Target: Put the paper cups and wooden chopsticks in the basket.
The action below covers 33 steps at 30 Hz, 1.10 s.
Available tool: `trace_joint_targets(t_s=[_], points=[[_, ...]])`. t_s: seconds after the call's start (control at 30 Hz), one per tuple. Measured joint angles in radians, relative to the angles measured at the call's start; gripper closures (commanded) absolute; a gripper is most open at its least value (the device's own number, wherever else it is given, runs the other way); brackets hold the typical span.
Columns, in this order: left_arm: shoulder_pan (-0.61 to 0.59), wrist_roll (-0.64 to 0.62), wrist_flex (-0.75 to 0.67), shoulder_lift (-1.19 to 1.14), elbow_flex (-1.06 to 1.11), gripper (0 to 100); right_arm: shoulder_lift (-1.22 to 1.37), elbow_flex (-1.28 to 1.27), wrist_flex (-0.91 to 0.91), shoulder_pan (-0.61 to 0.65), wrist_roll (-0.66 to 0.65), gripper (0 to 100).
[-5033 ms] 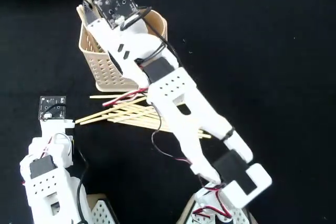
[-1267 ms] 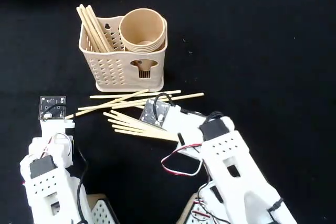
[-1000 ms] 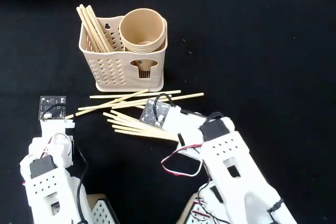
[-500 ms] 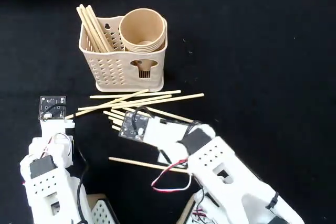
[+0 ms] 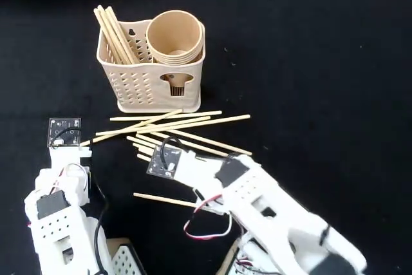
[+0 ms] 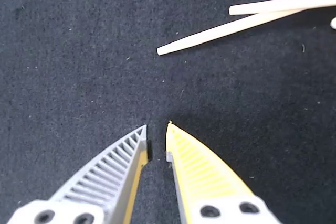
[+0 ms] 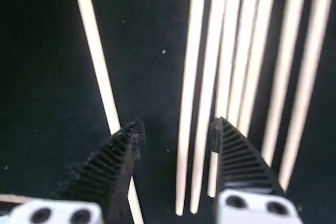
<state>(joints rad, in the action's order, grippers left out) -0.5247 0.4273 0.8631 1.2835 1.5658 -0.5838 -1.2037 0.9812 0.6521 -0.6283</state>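
The beige basket [image 5: 145, 85] stands at the back left of the table, with stacked paper cups [image 5: 174, 35] and a few wooden chopsticks [image 5: 114, 33] inside. Several loose chopsticks [image 5: 168, 124] lie scattered in front of it, and one chopstick [image 5: 166, 200] lies apart nearer the front. My right arm's wrist [image 5: 163, 159] hangs over the near ends of that pile. My right gripper [image 7: 176, 127] is open, low over the cloth, with two chopsticks [image 7: 202, 98] between its fingers and another chopstick [image 7: 94, 51] just outside. My left gripper [image 6: 157, 127] is shut above bare cloth, near two chopstick tips [image 6: 210, 32].
A black cloth [image 5: 322, 82] covers the table, and its right half has free room. My left arm [image 5: 61, 178] sits at the front left corner. The basket's front wall faces the chopstick pile.
My right arm came back from the basket to the pile, then slid left along it. The bundle got scattered, and one chopstick now lies apart toward the front. The left arm stayed still.
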Motion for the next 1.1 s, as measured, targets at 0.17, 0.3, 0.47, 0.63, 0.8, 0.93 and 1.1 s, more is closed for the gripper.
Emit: trace_joint_targets(t_s=[0.17, 0.3, 0.47, 0.63, 0.8, 0.93, 1.1], points=[[0.0, 0.0, 0.0, 0.0, 0.0, 92, 0.172, 0.06, -0.048, 0.0, 0.003, 78.0], [0.0, 0.0, 0.0, 0.0, 0.0, 92, 0.236, 0.103, -0.048, 0.0, 0.003, 84.9], [0.0, 0.0, 0.0, 0.0, 0.0, 92, 0.239, 0.121, -0.057, -0.005, 0.003, 98.8], [0.0, 0.0, 0.0, 0.0, 0.0, 92, 0.249, 0.126, -0.057, -0.003, 0.003, 98.5], [0.0, 0.0, 0.0, 0.0, 0.0, 92, 0.249, 0.126, -0.057, -0.003, 0.003, 94.1], [0.0, 0.0, 0.0, 0.0, 0.0, 92, 0.249, 0.121, -0.057, -0.002, 0.003, 83.5], [0.0, 0.0, 0.0, 0.0, 0.0, 92, 0.252, 0.118, -0.049, 0.009, 0.003, 85.9]])
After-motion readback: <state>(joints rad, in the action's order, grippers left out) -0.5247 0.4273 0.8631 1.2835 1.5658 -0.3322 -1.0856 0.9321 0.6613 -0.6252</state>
